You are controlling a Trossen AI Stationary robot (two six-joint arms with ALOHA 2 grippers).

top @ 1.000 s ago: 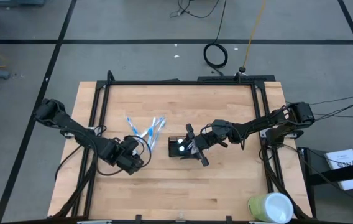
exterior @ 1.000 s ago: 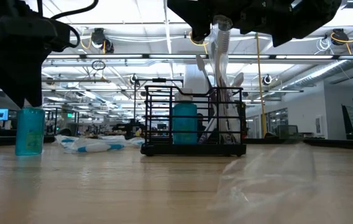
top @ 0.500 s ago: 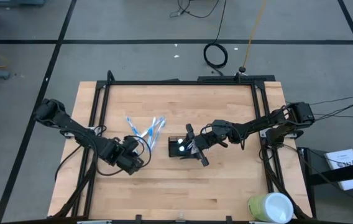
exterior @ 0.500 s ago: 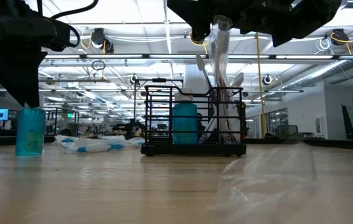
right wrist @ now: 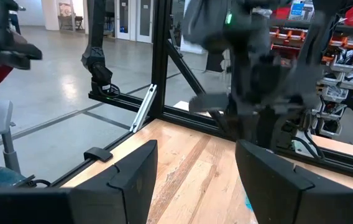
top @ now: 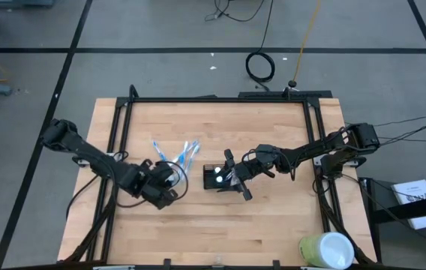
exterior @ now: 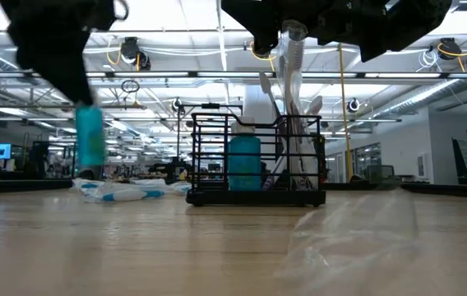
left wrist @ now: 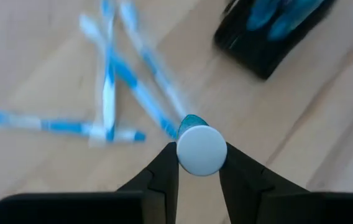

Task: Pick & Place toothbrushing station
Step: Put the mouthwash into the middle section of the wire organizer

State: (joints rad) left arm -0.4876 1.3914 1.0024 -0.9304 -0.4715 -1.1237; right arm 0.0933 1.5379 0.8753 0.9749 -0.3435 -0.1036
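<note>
The toothbrushing station [top: 217,178] is a small black wire holder at the table's middle. In the low view [exterior: 254,196] it holds a teal bottle, a tube and toothbrushes standing upright. My left gripper [top: 166,183], to its left, is shut on a teal bottle with a white cap [exterior: 90,138]. My right gripper [top: 236,178] is open above the station's right end, and nothing shows between its fingers in the right wrist view [right wrist: 195,180]. My left gripper pinches the bottle's top, at its white cap [left wrist: 201,149], between its two fingers. The fingers come from above, pointing down. The bottle hangs upright below them, lifted clear of the table [exterior: 90,164].
Several blue-and-white toothbrushes [top: 175,154] lie on the table left of the station, just beyond my left gripper; they also show in the left wrist view [left wrist: 111,93]. A black metal frame [top: 213,99] rings the table. A green-and-white cup [top: 325,251] sits at the near right corner.
My left gripper has risen and gone toward the table's right, toward the station, with the teal bottle. The bottle stood on the table before and now hangs upright, clear of it. My right gripper has kept still.
</note>
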